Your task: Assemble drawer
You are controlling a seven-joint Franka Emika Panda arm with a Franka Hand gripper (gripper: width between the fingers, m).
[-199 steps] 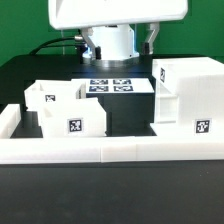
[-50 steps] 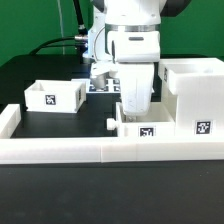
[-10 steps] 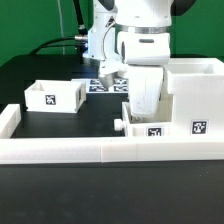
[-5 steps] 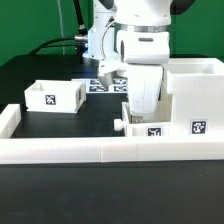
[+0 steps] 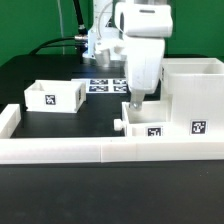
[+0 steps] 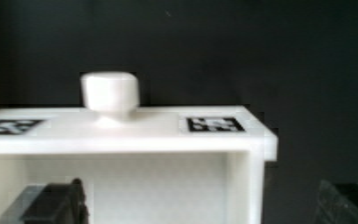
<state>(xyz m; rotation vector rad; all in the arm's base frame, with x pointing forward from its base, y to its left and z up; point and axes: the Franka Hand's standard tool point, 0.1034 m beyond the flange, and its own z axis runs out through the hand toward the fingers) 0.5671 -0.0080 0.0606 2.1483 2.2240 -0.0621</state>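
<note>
drawer tray (image 5: pixel 150 128) sitting partway inside tall housing (image 5: pixel 195 95) | gripper (image 5: pixel 137 102) hovering right over it | fingers (image 6: pixel 51 203) standing wide apart, holding nothing

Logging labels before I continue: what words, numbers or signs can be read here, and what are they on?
No words, brands or numbers are readable anywhere.
Only coded black-and-white square tags: on the left tray, the near tray and the housing; several on the marker board.
</note>
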